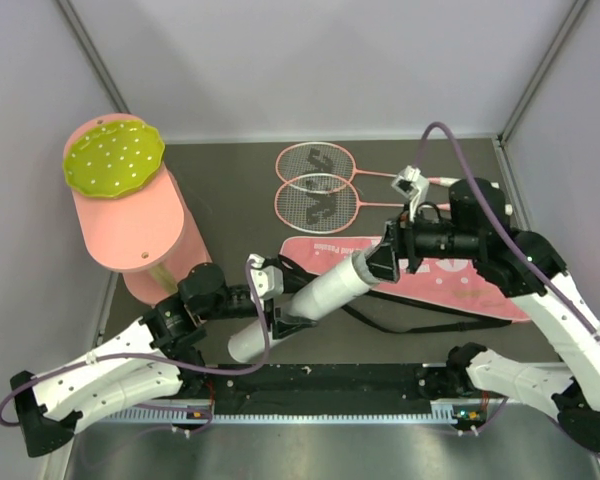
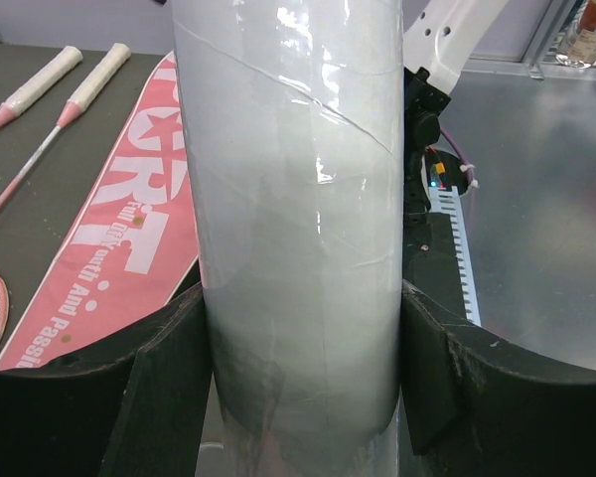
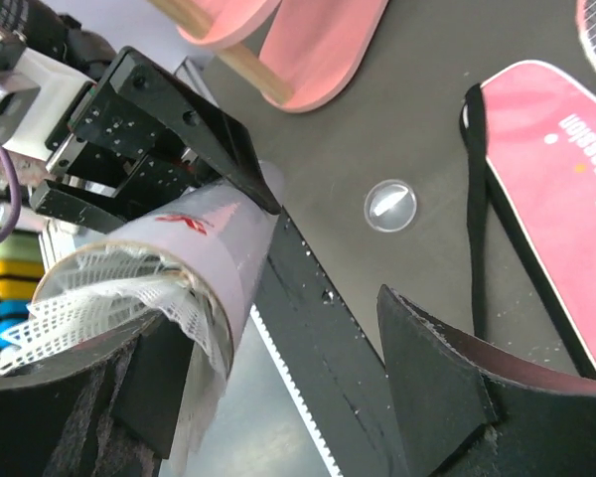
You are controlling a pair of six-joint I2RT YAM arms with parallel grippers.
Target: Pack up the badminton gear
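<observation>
Clamped in the left pincer (image 2: 298, 388), the white tube (image 2: 298, 199) slants up to the right over the dark surface (image 1: 230, 190), with a netted white shuttlecock (image 3: 79, 303) showing in its open mouth. Behind it two rackets (image 1: 315, 205) lie side by side, and beyond the tube the pink bag (image 1: 460, 290) lies flat, its visible lettering reading "PORT" and "Full Of Youth And Passi". At the tube's mouth the right pincer (image 1: 388, 262) hangs with its fingers spread apart.
</observation>
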